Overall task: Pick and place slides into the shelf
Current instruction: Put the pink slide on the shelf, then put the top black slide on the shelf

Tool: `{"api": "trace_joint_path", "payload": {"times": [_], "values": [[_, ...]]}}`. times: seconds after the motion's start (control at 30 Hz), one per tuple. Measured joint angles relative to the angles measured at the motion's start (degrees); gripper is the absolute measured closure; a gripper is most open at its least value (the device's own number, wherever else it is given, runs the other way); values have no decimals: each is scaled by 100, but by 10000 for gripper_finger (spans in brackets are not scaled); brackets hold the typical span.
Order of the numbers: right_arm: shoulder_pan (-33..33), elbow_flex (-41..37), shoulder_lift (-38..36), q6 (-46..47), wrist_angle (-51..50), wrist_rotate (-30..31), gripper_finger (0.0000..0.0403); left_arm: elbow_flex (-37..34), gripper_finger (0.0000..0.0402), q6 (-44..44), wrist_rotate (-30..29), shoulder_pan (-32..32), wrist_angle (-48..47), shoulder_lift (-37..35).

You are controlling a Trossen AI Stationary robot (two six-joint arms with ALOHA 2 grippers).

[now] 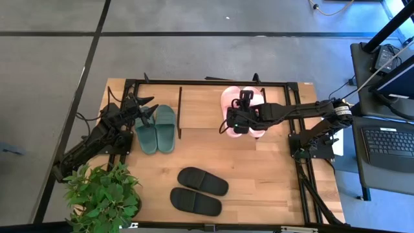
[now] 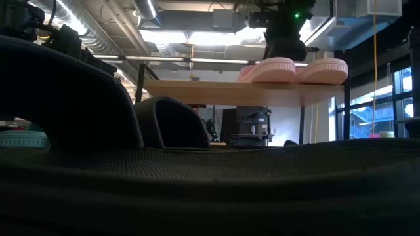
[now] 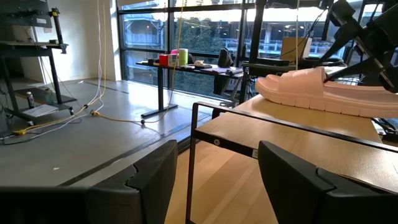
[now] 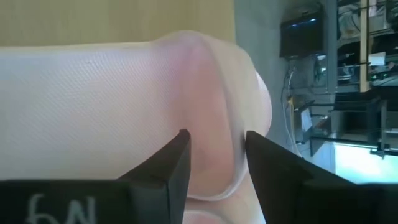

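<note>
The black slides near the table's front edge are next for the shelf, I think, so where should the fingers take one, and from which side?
Judging by the high view, each black slide lies flat, sole down, lengthwise across the table, right beside its mate. Come from above and pinch the wide strap's edge, one finger under it and one on top: likely the only raised part thin enough to grip.
</note>
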Motion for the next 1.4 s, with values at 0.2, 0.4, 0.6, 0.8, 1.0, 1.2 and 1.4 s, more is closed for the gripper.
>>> {"api": "trace_joint_path", "payload": {"times": [0.2, 0.4, 0.6, 0.8, 1.0, 1.2, 1.4], "values": [[0, 159, 0, 183, -227, -65, 258, 0, 185, 0, 0, -1, 1, 0], [45, 868, 0, 678, -1020, -85, 258, 0, 185, -1, -1, 0, 1, 0], [498, 1620, -7, 1088, -1539, -198, 258, -1, 185, 0, 1, 0, 0, 0], [1302, 1752, -4, 1042, -1082, -1326, 258, -1, 185, 0, 1, -1, 2, 0], [2108, 1058, 0, 350, 334, -2103, 258, -1, 185, -1, 0, 0, 2, 0], [2560, 113, 2, -453, 2405, -2630, 258, -1, 185, -4, 1, 0, 2, 0], [2584, -1014, 2, -538, 4716, -2620, 258, 1, 185, -4, 1, 1, 2, 0]]}}
